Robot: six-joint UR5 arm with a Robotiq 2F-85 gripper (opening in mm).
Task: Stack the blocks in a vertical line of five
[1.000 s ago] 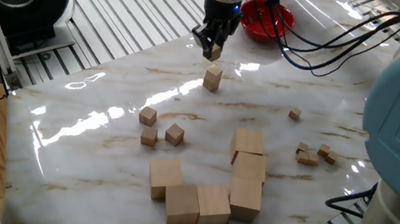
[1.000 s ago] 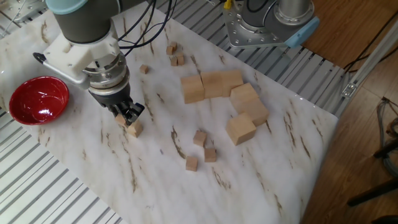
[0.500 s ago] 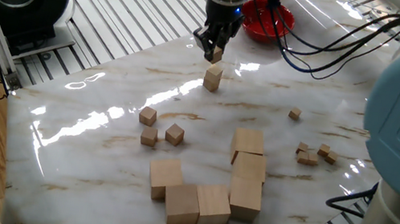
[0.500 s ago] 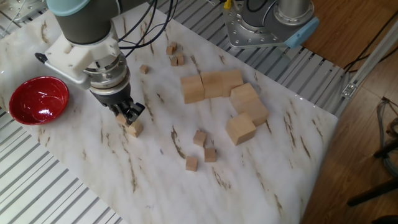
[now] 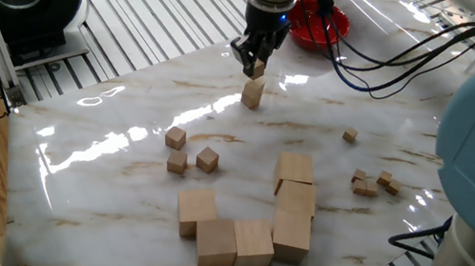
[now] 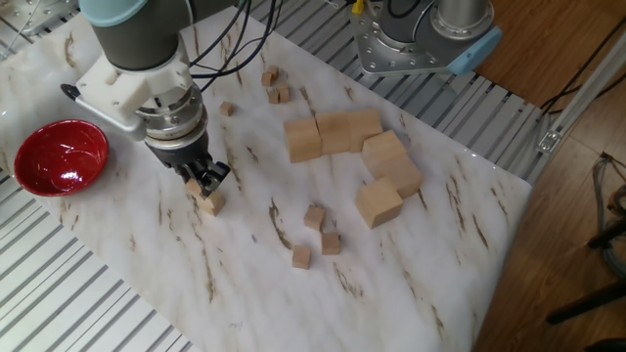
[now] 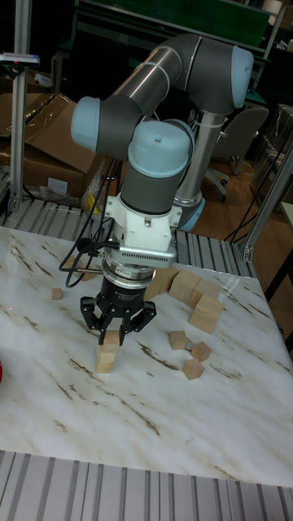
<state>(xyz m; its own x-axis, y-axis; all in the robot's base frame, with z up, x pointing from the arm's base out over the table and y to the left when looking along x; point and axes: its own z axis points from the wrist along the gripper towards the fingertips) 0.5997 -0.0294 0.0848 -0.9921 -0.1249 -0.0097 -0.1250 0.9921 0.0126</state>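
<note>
Tall fixed view: fingers (image 7: 116,335) lower, block (image 7: 108,343) gripped.

Open marble (image 5: 119,147) around 3 blocks (image 5: 186,151)

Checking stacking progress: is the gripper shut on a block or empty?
Shut on a block: the gripper pinches it just above the stack on the table.

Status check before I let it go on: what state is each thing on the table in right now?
end effector: shut on held block
held block: gripped, directly over the stacked block; contact unclear
base block: upright on the table, one block already stacked on it
three loose blocks: lying on the table, unstacked
large cubes: resting in a cluster
red bowl: upright, empty
</note>
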